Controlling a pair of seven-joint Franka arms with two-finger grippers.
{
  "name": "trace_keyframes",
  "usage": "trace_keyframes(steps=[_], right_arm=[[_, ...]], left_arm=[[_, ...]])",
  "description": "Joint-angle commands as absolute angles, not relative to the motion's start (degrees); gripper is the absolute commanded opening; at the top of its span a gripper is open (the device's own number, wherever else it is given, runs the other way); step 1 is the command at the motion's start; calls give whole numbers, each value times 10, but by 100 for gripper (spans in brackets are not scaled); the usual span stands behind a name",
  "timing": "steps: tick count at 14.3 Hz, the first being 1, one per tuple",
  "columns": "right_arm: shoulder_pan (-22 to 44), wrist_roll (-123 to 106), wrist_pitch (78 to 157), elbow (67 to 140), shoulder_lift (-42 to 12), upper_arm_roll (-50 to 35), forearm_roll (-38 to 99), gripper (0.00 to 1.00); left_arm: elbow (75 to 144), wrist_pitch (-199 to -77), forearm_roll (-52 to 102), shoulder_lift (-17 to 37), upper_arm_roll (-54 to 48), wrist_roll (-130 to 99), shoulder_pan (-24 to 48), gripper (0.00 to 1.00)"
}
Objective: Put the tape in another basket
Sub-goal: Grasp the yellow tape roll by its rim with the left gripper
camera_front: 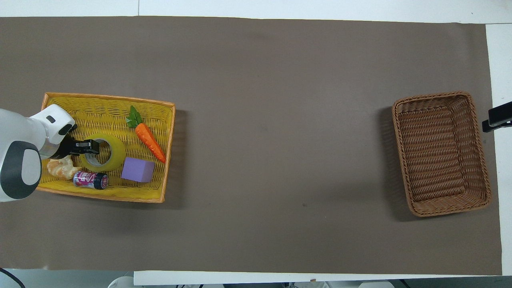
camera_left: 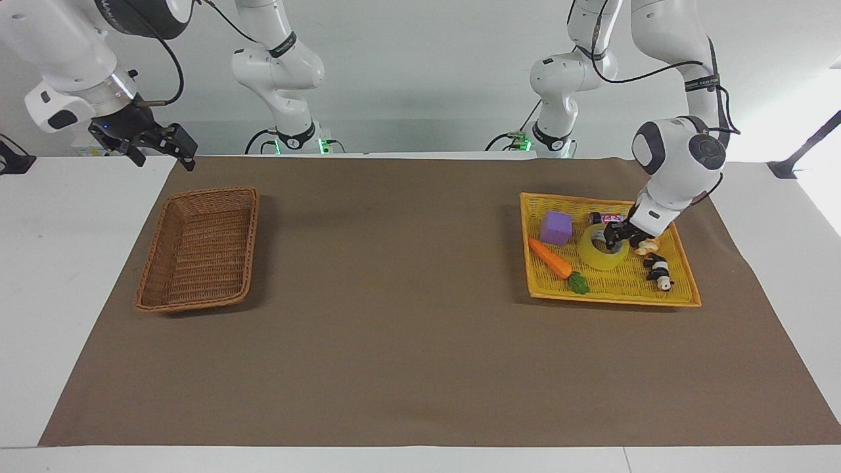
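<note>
The yellow tape (camera_left: 599, 255) lies flat in the yellow-orange tray (camera_left: 617, 284) at the left arm's end of the table; it also shows in the overhead view (camera_front: 115, 154). My left gripper (camera_left: 615, 238) is down at the tape's rim, on the side toward the croissant, and shows in the overhead view (camera_front: 91, 147) too. The brown wicker basket (camera_left: 197, 246) stands empty at the right arm's end, also in the overhead view (camera_front: 440, 152). My right gripper (camera_left: 164, 150) waits open in the air over the table's edge beside that basket; its tip shows in the overhead view (camera_front: 496, 120).
The tray (camera_front: 96, 116) also holds a toy carrot (camera_front: 150, 138), a purple cube (camera_front: 138, 169), a small pink can (camera_front: 90, 180), a croissant (camera_front: 60, 168) and a panda figure (camera_left: 659, 270). A brown mat (camera_left: 394, 328) covers the table between tray and basket.
</note>
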State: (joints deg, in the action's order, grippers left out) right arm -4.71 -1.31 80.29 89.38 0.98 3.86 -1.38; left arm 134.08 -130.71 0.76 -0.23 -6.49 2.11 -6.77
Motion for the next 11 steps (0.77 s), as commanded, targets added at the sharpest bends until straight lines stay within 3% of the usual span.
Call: trace_keyframes(steps=[1,2,6,9,11], right_arm=[[-51,-23,798,897,12,35,-17,100],[-51,-23,798,897,12,35,-17,100],[-51,-23,798,897,12,35,-17,100],[-51,-23,798,897,12,35,-17,100],[-51,-23,798,897,12,35,-17,99]], left_arm=[[1360,-1336,13,3,-66,26,-70,60],[1360,-1337,13,10,-66,25,-70,53],[1369,-1363,13,18,-66,25,-70,48],[1368,-1355,13,18,-66,27,-71,4],[1353,-1347,13,16,-67,24,-64,0]])
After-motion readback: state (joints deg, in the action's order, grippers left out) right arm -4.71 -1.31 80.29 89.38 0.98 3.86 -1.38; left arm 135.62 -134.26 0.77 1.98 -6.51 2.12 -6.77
